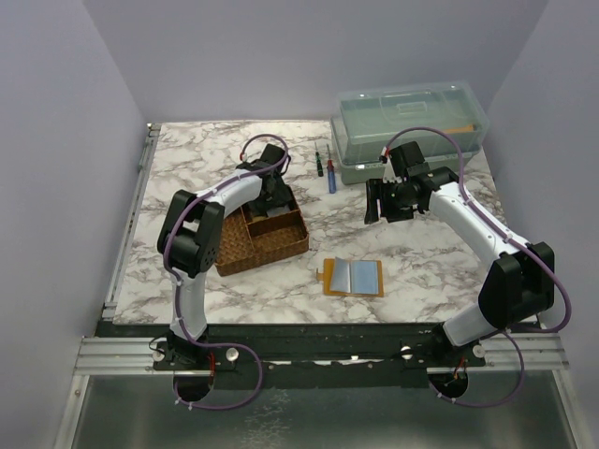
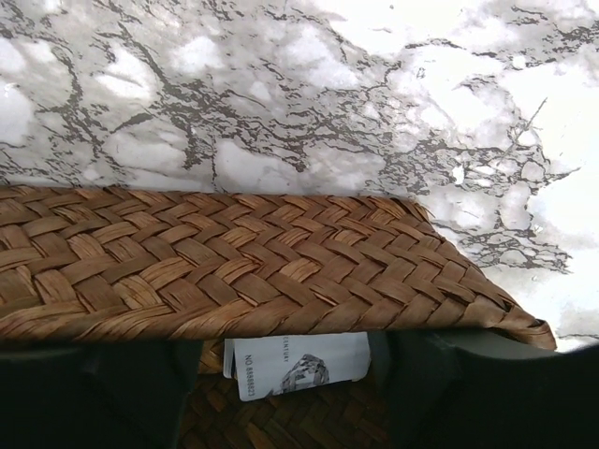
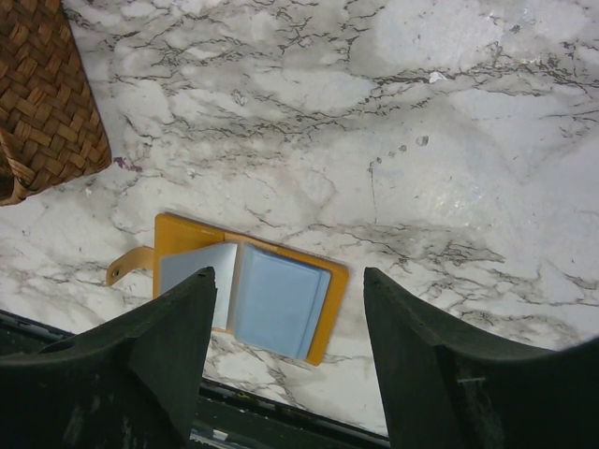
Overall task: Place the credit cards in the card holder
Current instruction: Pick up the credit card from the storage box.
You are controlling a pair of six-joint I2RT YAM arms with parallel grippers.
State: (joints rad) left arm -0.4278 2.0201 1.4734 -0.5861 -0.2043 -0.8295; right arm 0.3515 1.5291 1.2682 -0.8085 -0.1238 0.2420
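Left gripper (image 1: pixel 271 198) sits in the woven brown tray (image 1: pixel 236 245) left of centre, jaws apart on either side of a credit card (image 2: pixel 298 365) lying inside, not clamped on it; right gripper (image 3: pixel 288 281) hangs, jaws wide apart, over the orange card holder (image 1: pixel 354 278), which lies open on the marble table (image 1: pixel 421 262), lower centre.

Open card holder (image 3: pixel 277 301) on marble table (image 3: pixel 430 122) below parted jaws
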